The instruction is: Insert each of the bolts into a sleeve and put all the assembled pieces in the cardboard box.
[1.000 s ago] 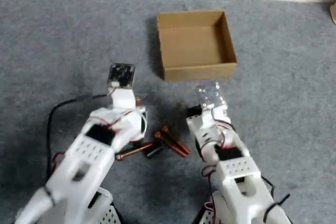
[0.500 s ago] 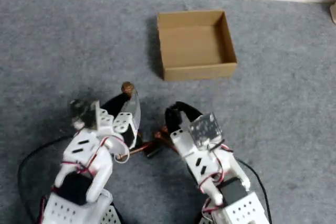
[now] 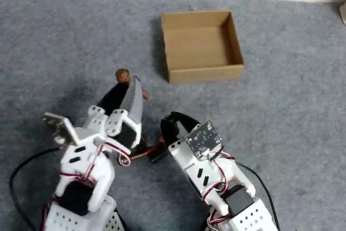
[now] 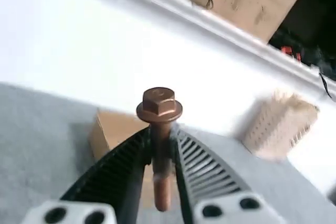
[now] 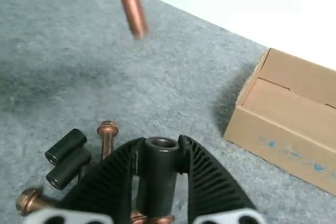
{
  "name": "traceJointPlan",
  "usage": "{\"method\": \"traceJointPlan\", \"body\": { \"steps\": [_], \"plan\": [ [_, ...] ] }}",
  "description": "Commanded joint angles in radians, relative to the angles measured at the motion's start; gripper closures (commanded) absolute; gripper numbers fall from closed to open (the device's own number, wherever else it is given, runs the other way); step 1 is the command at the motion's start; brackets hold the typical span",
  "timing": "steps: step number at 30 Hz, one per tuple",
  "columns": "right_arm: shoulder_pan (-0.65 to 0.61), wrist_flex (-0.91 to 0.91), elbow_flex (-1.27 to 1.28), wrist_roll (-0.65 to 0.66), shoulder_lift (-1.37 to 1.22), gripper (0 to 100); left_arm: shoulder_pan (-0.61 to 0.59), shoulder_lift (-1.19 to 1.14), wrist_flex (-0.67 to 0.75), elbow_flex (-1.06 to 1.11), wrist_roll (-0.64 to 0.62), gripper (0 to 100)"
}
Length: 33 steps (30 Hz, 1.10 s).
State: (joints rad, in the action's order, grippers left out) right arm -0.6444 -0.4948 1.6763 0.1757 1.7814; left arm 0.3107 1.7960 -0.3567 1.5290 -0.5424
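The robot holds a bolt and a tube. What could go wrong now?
The bolt in the left gripper could miss the small hole of the sleeve in the right gripper, since they are apart and not lined up. The bolt is pinched by its shaft, so it might slip or tilt.

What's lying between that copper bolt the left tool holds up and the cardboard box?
Nothing. In the high view, the stretch from the bolt to the cardboard box is bare grey carpet.

Black sleeve [image 5: 157, 179] upright in the right claw [image 5: 159, 142]
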Motion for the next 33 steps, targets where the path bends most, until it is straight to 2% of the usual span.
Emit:
{"method": "traceJointPlan", "body": {
  "steps": [1,3,7,18,21,26,33],
  "plan": [
    [-0.015,-0.002,0.105,0.002,0.005,99.3,0.079,-0.001,0.101,0.038,0.026,100],
    [-0.038,-0.002,0.105,0.006,0.005,99.3,0.113,-0.001,0.160,0.062,0.025,100],
    [-0.053,-0.002,0.105,0.008,0.005,99.3,0.150,-0.004,0.169,0.105,0.025,100],
    [-0.048,-0.002,0.104,0.009,0.005,99.3,0.102,-0.005,0.166,0.127,0.032,100],
    [-0.048,-0.002,0.104,0.068,0.005,99.3,0.088,-0.004,0.166,0.136,0.031,100],
    [-0.048,-0.002,0.104,0.100,0.005,99.3,0.088,-0.002,0.055,0.125,0.028,100],
    [0.016,0.042,0.107,0.100,0.005,99.3,0.094,-0.001,0.048,0.124,0.025,100]
  ]
}}
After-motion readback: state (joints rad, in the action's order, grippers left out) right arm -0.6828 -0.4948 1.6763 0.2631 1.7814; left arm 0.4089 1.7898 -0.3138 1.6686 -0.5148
